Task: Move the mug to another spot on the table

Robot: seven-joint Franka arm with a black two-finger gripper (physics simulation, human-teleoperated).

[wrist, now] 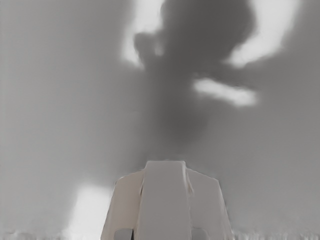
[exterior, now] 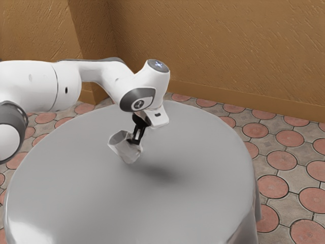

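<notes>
A pale grey faceted mug [exterior: 125, 146] hangs tilted in the air above the round grey table [exterior: 203, 203], its mouth turned toward the exterior view's left. My black gripper [exterior: 137, 137] is shut on the mug's upper edge, and the mug's dark shadow [exterior: 161, 174] lies on the tabletop below and to the exterior view's right of it. In the wrist view the mug [wrist: 166, 202] sits as a pale block just under the hand, with the arm's shadow [wrist: 190, 75] spread on the grey table [wrist: 50, 125] beyond it.
The round table has a draped grey cloth edge [exterior: 254, 203] at the exterior view's right. Around it lies a floor of red round tiles [exterior: 289, 137], and brown textured walls [exterior: 228, 46] stand behind. My white arm [exterior: 66, 86] comes in from the exterior view's left.
</notes>
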